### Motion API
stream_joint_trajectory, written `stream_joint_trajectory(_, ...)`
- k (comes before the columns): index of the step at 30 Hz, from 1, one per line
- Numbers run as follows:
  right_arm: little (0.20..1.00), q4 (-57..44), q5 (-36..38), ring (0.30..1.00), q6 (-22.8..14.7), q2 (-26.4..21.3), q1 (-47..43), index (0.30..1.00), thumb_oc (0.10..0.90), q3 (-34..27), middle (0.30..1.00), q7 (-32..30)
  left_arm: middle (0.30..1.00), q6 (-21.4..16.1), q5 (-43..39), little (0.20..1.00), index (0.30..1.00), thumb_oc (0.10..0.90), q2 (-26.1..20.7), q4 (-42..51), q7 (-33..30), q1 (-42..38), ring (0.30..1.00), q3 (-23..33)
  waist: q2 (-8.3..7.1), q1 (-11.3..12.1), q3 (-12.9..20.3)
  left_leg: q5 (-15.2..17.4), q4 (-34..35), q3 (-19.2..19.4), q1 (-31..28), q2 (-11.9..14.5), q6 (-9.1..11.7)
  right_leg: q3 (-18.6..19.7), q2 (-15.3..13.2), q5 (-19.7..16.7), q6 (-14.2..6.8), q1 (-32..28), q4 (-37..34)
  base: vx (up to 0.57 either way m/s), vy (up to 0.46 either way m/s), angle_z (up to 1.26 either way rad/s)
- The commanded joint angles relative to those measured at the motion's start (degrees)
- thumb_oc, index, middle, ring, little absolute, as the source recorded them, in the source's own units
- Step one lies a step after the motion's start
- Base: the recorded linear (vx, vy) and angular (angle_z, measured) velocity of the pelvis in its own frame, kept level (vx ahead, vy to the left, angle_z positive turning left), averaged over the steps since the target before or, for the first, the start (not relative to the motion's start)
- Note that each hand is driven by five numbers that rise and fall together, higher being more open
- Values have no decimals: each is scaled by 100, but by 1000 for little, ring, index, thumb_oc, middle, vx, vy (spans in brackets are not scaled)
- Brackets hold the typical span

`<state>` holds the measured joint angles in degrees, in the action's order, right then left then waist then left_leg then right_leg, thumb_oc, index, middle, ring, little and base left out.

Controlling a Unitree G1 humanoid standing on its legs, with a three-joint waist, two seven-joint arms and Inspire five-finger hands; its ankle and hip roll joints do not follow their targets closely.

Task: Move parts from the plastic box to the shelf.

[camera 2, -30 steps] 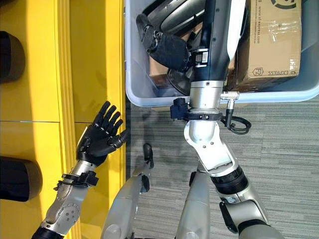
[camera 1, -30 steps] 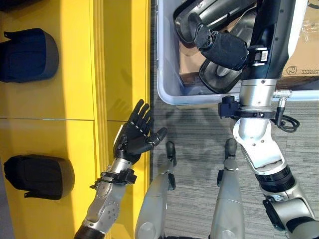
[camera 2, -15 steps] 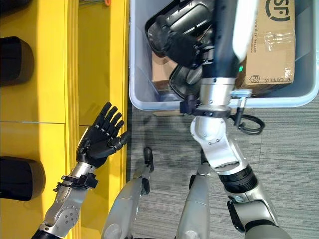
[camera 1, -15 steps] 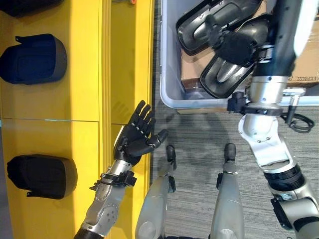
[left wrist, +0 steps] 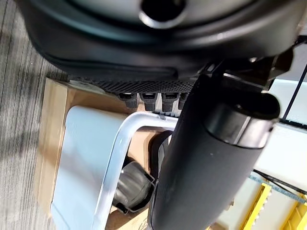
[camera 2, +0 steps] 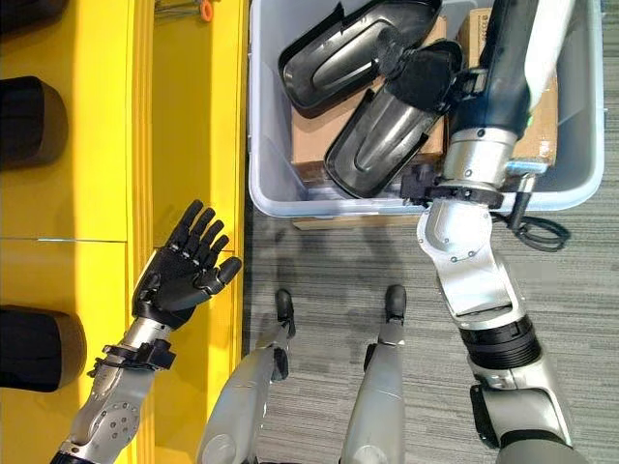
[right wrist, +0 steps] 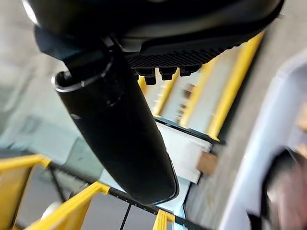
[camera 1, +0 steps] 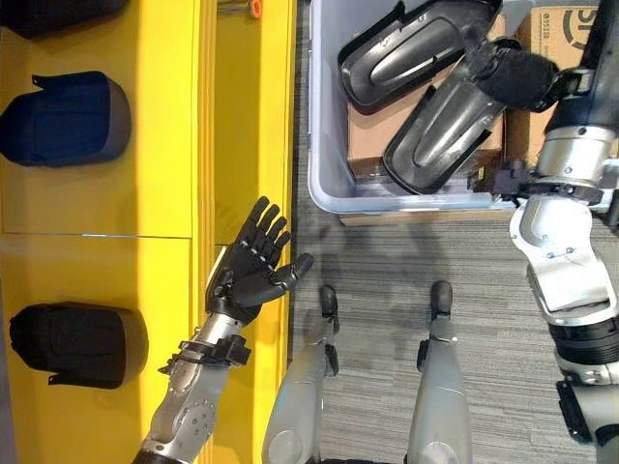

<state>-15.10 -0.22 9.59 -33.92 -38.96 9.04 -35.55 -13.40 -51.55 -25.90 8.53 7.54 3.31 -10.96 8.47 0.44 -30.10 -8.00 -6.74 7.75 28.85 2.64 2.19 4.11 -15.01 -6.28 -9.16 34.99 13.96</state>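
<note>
Two long black moulded parts lie in the grey plastic box [camera 1: 324,145], one at the back [camera 1: 406,53] and one nearer [camera 1: 440,130], both resting on cardboard. My right hand [camera 1: 513,72] hovers over the far end of the nearer part, next to the back one. Its wrist view shows the thumb [right wrist: 115,134] straight with nothing in the hand. My left hand [camera 1: 253,266] is open, palm toward the box, fingers spread, over the front edge of the yellow shelf [camera 1: 155,193], holding nothing. The left wrist view looks past the thumb [left wrist: 206,158] at the box rim [left wrist: 115,158].
On the shelf lie a dark blue part [camera 1: 63,116], a black part [camera 1: 77,343] and another dark one at the back [camera 1: 48,10]. A cardboard carton [camera 1: 561,24] stands in the box's right side. Grey carpet [camera 1: 387,251] lies between shelf and box.
My right arm has swung to the right inside the box, uncovering both black parts. The left hand has stayed where it was, still open. The view has shifted slightly.
</note>
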Motion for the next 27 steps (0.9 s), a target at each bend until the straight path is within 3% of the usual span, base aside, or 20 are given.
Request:
stream_joint_trajectory(1,1000,-1061,-72,1000,-388,-167,-509,1000,900,152,1000,62,1000,-527,-54,1000,1000,900,57,1065,-88,-41,1000,29,478,-94,30,916,-514,-125,36,-81,-49,-364,191,889,431,-133,270,-19,55,-15)
stream_joint_trajectory(8,1000,-785,658,1000,-527,123,-317,1000,900,556,1000,-165,1000,-606,53,1000,1000,900,94,1005,-205,-152,1000,-14,500,-114,30,862,-471,-118,174,-91,-86,-349,220,843,440,32,250,-29,2,-3)
stream_joint_trajectory(17,1000,-635,616,1000,-597,458,-103,1000,900,816,1000,-59,1000,-668,178,1000,1000,900,208,888,-245,-253,1000,-58,559,-151,30,834,-484,-81,364,-131,-101,-270,243,799,448,275,272,-2,2,0)
stream_joint_trajectory(19,1000,-511,1024,1000,-423,550,-9,1000,900,898,1000,-344,1000,-709,245,1000,1000,900,249,876,-308,-298,1000,-72,595,-159,30,811,-468,-64,471,-162,-124,-246,250,791,460,388,283,-27,16,-4)
stream_joint_trajectory(22,1000,-250,1276,1000,-621,591,115,1000,900,852,1000,-425,1000,-714,267,1000,1000,900,239,853,-315,-318,1000,-62,636,-160,30,781,-459,-89,574,-204,-138,-227,254,794,456,479,311,-19,0,-3)
stream_joint_trajectory(27,1000,-1,971,1000,-656,721,231,1000,900,922,1000,-264,1000,-822,321,1000,1000,900,307,767,-315,-344,1000,-86,760,-160,30,728,-429,-63,750,-269,-143,-166,235,755,446,671,288,-17,35,-1)
